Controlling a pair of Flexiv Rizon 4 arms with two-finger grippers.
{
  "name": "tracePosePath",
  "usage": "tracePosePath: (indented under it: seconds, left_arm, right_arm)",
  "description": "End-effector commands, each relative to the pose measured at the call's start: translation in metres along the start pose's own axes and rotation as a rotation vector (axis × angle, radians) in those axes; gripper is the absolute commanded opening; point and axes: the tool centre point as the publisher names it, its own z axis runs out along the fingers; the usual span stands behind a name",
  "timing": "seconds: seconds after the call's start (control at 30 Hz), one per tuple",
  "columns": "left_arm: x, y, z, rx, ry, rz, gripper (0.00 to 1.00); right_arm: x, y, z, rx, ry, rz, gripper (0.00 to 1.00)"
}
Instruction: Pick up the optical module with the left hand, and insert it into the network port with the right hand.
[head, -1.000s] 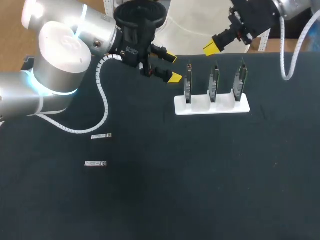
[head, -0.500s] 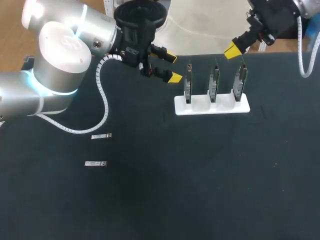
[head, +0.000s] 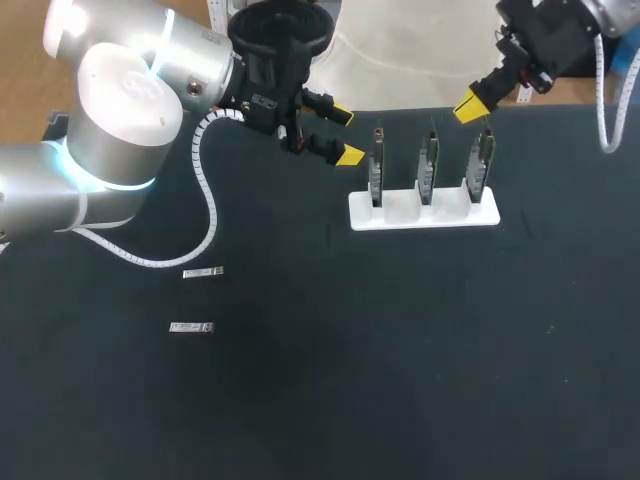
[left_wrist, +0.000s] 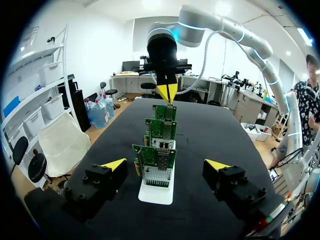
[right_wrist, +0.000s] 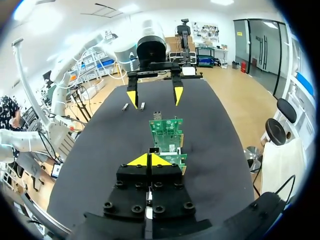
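Note:
Two small silver optical modules lie flat on the black table at the left. They also show far off in the right wrist view as optical modules. Three upright green network boards stand in a white holder. My left gripper hangs open just left of the boards, holding nothing. In its own view the left gripper faces the nearest board. My right gripper is shut and empty, above the rightmost board. In its own view the right gripper hovers over the boards.
The left arm's white cable loops down onto the table near the upper module. The black table stretches in front of the holder. Its back edge runs just behind the boards.
My right gripper has swung to the right, from behind the middle board to above the rightmost one. The left arm and both modules have not moved.

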Motion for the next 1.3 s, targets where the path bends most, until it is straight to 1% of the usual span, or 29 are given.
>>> tracePosePath:
  seconds: [0.03, 0.3, 0.33, 0.37, 0.93, 1.07, 1.17, 1.3]
  left_arm:
    - [-0.001, 0.001, 0.001, 0.003, 0.005, -0.002, 1.0]
    - [-0.001, 0.001, 0.001, 0.003, 0.005, -0.002, 1.0]
    - [-0.001, 0.001, 0.001, 0.003, 0.005, -0.002, 1.0]
    - [-0.001, 0.001, 0.001, 0.003, 0.005, -0.002, 1.0]
    - [-0.001, 0.001, 0.001, 0.003, 0.005, -0.002, 1.0]
    - [-0.006, -0.002, -0.01, -0.019, 0.011, 0.026, 1.0]
    - [-0.011, -0.005, -0.025, -0.053, 0.01, 0.042, 1.0]
    - [-0.011, -0.01, -0.049, -0.103, 0.064, 0.069, 1.0]
  right_arm:
    - [0.001, 0.001, 0.001, 0.001, -0.004, 0.001, 0.0]
    - [0.001, 0.003, 0.003, 0.016, -0.005, 0.003, 0.0]
    - [0.001, 0.003, 0.003, 0.038, 0.008, 0.015, 0.45]
    - [0.001, 0.003, 0.003, 0.038, 0.008, 0.015, 1.0]
    - [0.001, 0.003, 0.003, 0.038, 0.008, 0.015, 1.0]
    - [0.001, 0.003, 0.003, 0.038, 0.008, 0.015, 1.0]
    - [0.001, 0.003, 0.003, 0.038, 0.008, 0.015, 1.0]
    - [0.001, 0.003, 0.003, 0.038, 0.008, 0.015, 1.0]
